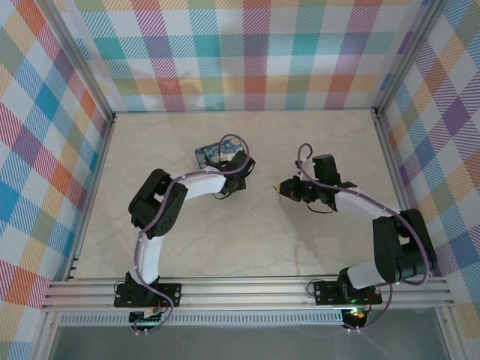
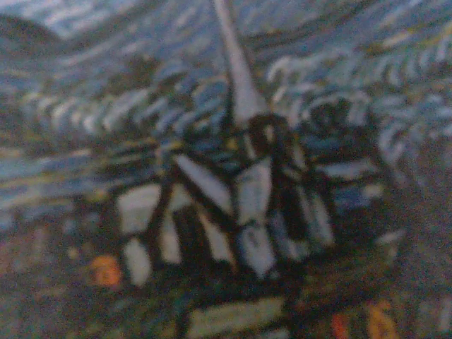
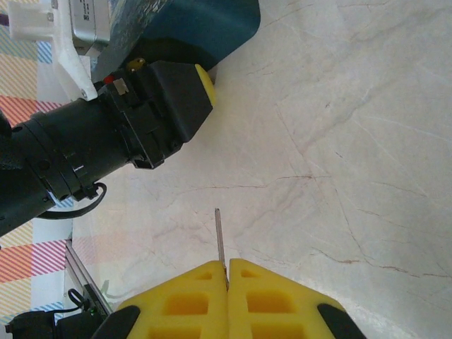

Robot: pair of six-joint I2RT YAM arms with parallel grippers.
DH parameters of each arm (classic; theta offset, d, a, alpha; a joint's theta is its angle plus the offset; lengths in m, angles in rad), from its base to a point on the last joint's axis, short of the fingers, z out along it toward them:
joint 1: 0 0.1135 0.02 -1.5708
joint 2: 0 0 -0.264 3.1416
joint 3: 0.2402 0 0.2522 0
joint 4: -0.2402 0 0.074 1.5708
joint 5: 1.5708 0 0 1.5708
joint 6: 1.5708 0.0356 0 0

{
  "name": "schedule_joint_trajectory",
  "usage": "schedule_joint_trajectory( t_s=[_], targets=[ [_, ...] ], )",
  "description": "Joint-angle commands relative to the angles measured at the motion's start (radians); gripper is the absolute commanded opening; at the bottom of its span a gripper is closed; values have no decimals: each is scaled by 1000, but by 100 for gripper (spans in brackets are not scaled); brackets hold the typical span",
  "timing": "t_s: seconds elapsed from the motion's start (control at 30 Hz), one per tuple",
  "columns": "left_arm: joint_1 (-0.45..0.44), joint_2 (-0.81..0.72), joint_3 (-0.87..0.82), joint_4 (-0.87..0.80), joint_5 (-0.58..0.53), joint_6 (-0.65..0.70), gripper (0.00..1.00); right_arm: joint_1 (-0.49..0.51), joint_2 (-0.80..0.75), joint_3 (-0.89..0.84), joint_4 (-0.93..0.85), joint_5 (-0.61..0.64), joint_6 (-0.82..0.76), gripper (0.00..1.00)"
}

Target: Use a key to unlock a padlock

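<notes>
The padlock (image 1: 212, 154) lies on the table behind the left arm's wrist, its blue night-sky print facing up. My left gripper (image 1: 238, 166) is down at the padlock's right end. In the left wrist view the padlock's print (image 2: 233, 176) is blurred and very close to the lens. In the right wrist view one black, yellow-tipped finger (image 3: 176, 92) of the left gripper lies against the padlock's teal side (image 3: 201, 28); its other finger is hidden. My right gripper (image 3: 227, 272) is shut on the key (image 3: 219, 236), whose thin blade sticks forward above the table. It hovers right of the padlock (image 1: 281, 191).
The marble-look tabletop (image 1: 247, 247) is enclosed by plaid walls (image 1: 247, 52) on three sides. An aluminium rail (image 1: 247, 292) with both arm bases runs along the near edge. Open table lies between the key's tip and the padlock.
</notes>
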Motion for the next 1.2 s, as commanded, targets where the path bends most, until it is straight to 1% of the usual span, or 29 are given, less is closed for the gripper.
schedule_joint_trajectory(
  t_s=[0.0, 0.1, 0.17, 0.37, 0.53, 0.63, 0.73, 0.9, 1.1, 1.17],
  targets=[
    [6, -11, -6, 18, 48, 49, 34, 12, 19, 13, -3, -19, -11, 6],
    [6, -50, 2, -34, 74, 80, 31, 29, 35, 11, -2, -27, -25, 6],
    [9, -75, 9, -72, 115, 93, 30, 34, 42, 4, -1, -30, -29, 6],
    [36, -140, 38, -155, 303, 110, 26, 59, 34, -19, 14, -30, -19, 6],
    [70, -186, 32, -181, 489, 66, 25, 97, 9, -27, 20, -24, -3, 6],
    [93, -212, 30, -190, 590, 22, 25, 140, -12, -23, 24, -5, 12, 6],
    [121, -246, 8, -174, 677, -53, 25, 193, -30, -20, 60, 14, 44, 6],
    [169, -308, -72, -68, 811, -209, 24, 274, -19, 10, 101, 68, 64, 6],
    [200, -394, -147, -18, 850, -318, 22, 283, -8, 38, 127, 89, 71, 5],
    [207, -431, -183, 14, 859, -357, 22, 284, -12, 45, 149, 77, 79, 6]
  ],
)
